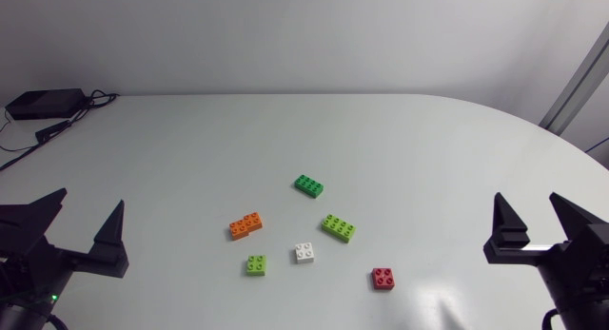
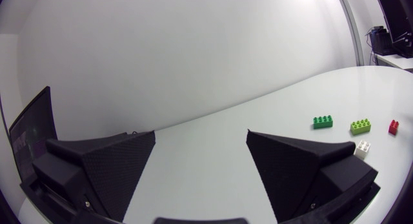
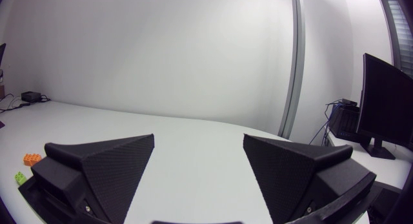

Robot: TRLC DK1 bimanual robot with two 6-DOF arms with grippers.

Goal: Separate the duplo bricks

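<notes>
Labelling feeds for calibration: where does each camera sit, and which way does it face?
Head view: above the table, looking down on six bricks; left gripper and right gripper at its sides.
Left wrist view: on the left arm, looking across the table past its open gripper to the red brick.
Right wrist view: on the right arm, across the table; orange brick beside its open gripper.
Shared: head and left wrist views both show the red brick.

Open table (image 1: pixel 190 149) all round six well-spaced bricks (image 1: pixel 307 185)
</notes>
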